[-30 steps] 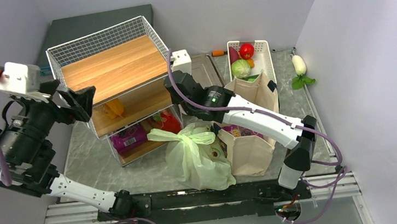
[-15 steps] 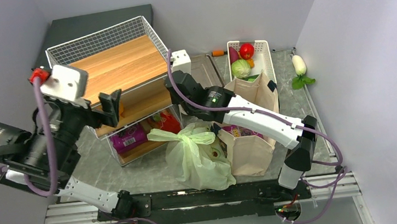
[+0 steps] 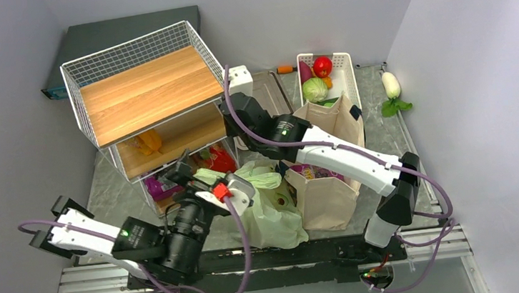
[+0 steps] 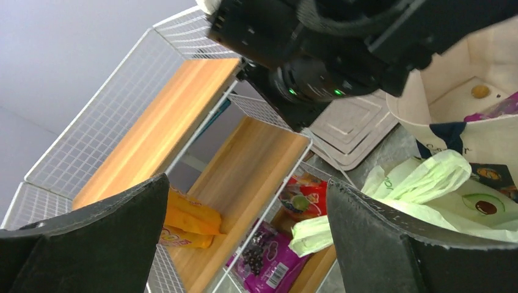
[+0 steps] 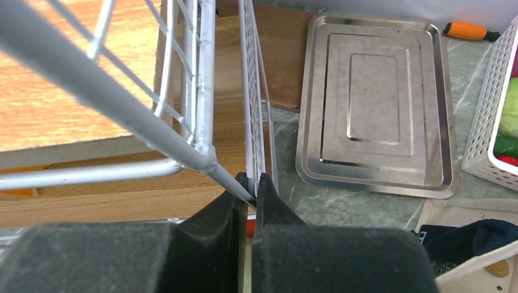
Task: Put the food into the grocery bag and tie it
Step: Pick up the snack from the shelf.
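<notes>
Near the front middle of the table [image 3: 107,193], you have the grocery bag [image 3: 267,214] standing bulged between the wire rack [image 3: 144,93] and the canvas tote [image 3: 329,193], touching the tote's side. Its pale-green handles are bunched on top and point toward the rack. You cannot make out its contents through the plastic. Your left pincer [image 4: 247,201] is held high in front of the rack, just left of the bag, with its jaws spread wide apart and nothing between them. Your right pincer [image 5: 251,183] sits at the rack's far right corner beside the metal tray [image 5: 375,104], its jaws pressed together with the tips against the corner wire.
</notes>
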